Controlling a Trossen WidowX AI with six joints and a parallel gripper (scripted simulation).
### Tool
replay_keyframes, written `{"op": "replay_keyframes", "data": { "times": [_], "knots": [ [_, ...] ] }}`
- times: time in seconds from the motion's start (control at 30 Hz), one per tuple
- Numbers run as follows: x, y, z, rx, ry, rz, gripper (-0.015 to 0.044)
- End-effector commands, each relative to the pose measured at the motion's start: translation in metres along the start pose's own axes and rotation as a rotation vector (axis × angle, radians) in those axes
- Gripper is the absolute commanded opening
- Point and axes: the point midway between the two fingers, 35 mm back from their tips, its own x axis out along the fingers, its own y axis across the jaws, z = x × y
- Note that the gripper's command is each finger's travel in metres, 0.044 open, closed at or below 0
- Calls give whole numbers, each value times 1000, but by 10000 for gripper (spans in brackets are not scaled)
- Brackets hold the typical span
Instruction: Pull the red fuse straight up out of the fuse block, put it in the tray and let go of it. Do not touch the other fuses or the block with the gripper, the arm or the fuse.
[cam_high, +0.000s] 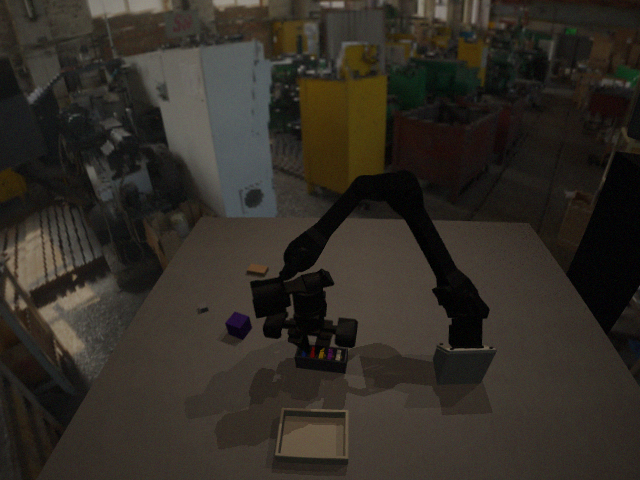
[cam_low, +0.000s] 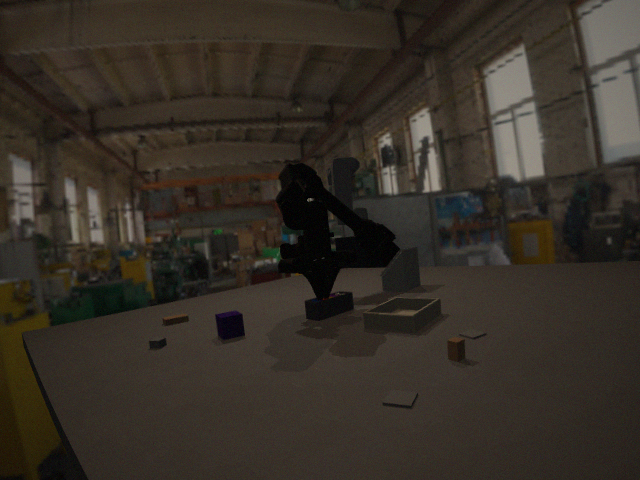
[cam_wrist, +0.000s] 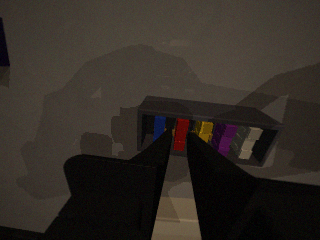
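The dark fuse block (cam_high: 321, 364) (cam_low: 333, 306) (cam_wrist: 200, 107) stands on the table. The red fuse (cam_high: 312, 353) (cam_wrist: 181, 131) is upright in it, between the blue fuse (cam_wrist: 159, 127) and the yellow fuse (cam_wrist: 205, 132). My gripper (cam_high: 313, 345) (cam_low: 323, 297) (cam_wrist: 179, 135) points down at the block, its fingers a narrow gap apart. The tips show on either side of the red fuse in the wrist view; their exact height against its top is hard to tell. The empty tray (cam_high: 312, 458) (cam_low: 382, 322) lies apart from the block.
The purple fuse (cam_wrist: 226, 139) and the white fuse (cam_wrist: 250, 143) are farther along the block. A purple cube (cam_high: 238, 325) (cam_low: 230, 324), an orange block (cam_high: 257, 269) (cam_low: 175, 319) and a small grey piece (cam_high: 202, 310) (cam_low: 157, 343) lie on the table. Another orange block (cam_low: 455, 349) stands near flat tiles (cam_low: 400, 398).
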Motion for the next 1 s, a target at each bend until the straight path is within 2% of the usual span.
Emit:
{"op": "replay_keyframes", "data": {
  "times": [0.0, 0.17, 0.5, 0.97],
  "knots": [
    [3, -1, 1, -4, -5, -3, 69],
    [3, -1, 1, -4, -5, -3, 69],
    [2, -1, 0, -1, -1, -3, 2],
    [-3, -1, 0, -1, -1, -3, 0]
  ]
}}
